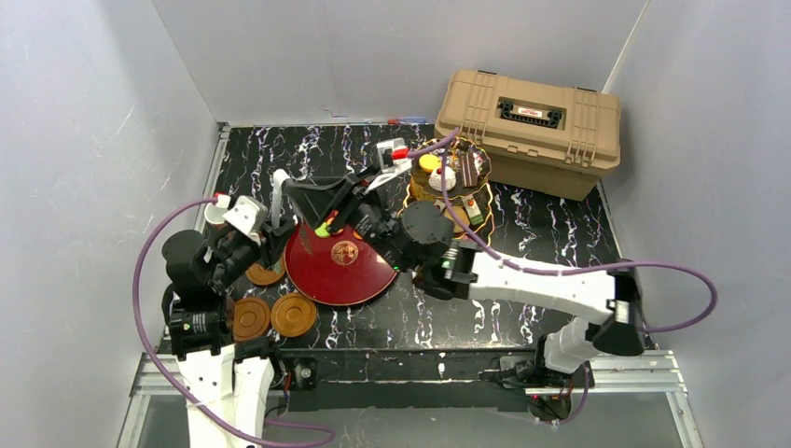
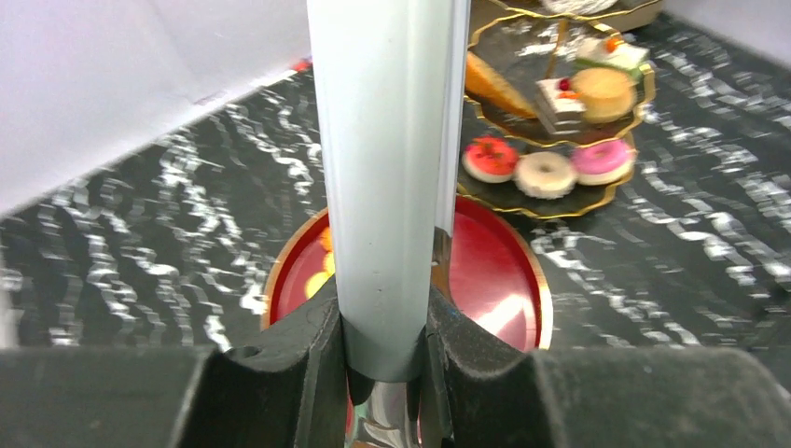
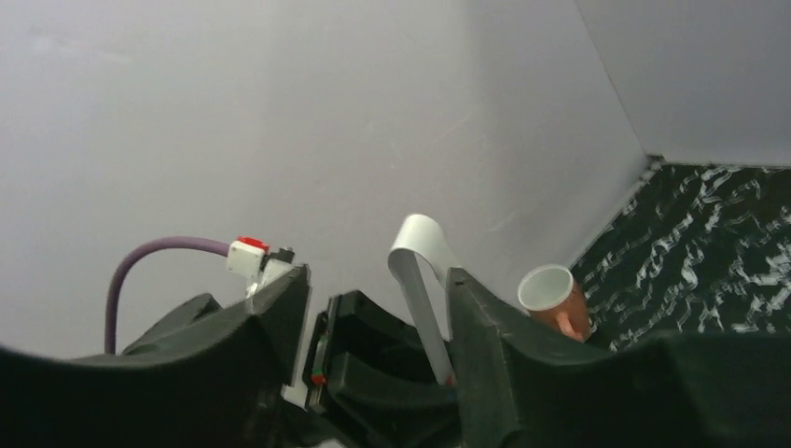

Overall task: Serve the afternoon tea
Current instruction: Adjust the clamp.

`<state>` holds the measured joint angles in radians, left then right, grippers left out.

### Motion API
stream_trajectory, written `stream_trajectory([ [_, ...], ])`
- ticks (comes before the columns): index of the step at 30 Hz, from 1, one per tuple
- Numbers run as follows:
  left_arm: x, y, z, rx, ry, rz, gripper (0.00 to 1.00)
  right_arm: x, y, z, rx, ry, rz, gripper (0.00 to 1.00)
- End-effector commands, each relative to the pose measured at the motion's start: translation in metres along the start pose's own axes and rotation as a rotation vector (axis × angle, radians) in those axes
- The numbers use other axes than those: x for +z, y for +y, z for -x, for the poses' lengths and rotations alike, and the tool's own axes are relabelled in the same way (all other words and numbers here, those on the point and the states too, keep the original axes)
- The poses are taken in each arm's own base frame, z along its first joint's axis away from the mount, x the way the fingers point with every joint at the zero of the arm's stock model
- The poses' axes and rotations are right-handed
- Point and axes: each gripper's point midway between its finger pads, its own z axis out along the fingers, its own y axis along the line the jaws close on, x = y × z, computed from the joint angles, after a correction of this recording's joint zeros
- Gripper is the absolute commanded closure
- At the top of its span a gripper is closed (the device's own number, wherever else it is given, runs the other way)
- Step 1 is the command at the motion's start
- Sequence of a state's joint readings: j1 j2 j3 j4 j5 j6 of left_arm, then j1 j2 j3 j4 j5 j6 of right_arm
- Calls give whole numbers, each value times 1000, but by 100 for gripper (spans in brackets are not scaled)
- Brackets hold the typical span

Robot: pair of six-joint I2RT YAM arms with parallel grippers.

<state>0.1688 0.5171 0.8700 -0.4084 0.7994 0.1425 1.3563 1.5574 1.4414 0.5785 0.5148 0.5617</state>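
Left gripper [image 2: 387,341] clamped on pale grey metal tongs [image 2: 387,168]. Right gripper [image 3: 378,289] jaws spread; tongs' looped end sits in the gap, not pinched. Round red gold-rimmed plate [image 2: 494,280] below both. Dark glass gold-rimmed tiered stand [image 2: 516,45] just behind plate, carrying small colourful pastries [image 2: 546,175]. Pinkish cup [image 3: 557,299] near left wall. Round brown saucers [image 1: 294,315] near-left of plate.

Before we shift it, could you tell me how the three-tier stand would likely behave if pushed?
The three-tier stand stacks tiers on one thin post, so probably tippy. Its glassy tiers seem fragile, and loose pastries could slide off.
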Motion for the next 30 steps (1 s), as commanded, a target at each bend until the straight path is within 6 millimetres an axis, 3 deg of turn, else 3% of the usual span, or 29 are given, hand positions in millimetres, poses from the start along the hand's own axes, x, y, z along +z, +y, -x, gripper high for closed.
stream_trajectory([
  [1, -11, 26, 24, 324, -24, 121, 100, -30, -8, 27, -178, 109, -87, 25],
  [3, -11, 28, 31, 370, -31, 123, 100, -35, -16, 23, -237, 165, -122, 4],
  [4, -11, 27, 37, 385, -40, 117, 100, -36, -20, 20, -258, 182, -134, 2],
  [9, -12, 21, 48, 389, -65, 95, 100, -25, -20, 7, -308, 226, -138, 2],
  [14, -13, 21, 46, 397, -66, 100, 100, -11, -3, -18, -319, 259, -46, 2],
  [20, -13, 18, 44, 390, -63, 83, 100, -3, 7, -30, -291, 250, 8, 2],
  [30, -18, 2, 35, 417, -61, 26, 100, 19, 9, -42, -232, 226, 16, 14],
])
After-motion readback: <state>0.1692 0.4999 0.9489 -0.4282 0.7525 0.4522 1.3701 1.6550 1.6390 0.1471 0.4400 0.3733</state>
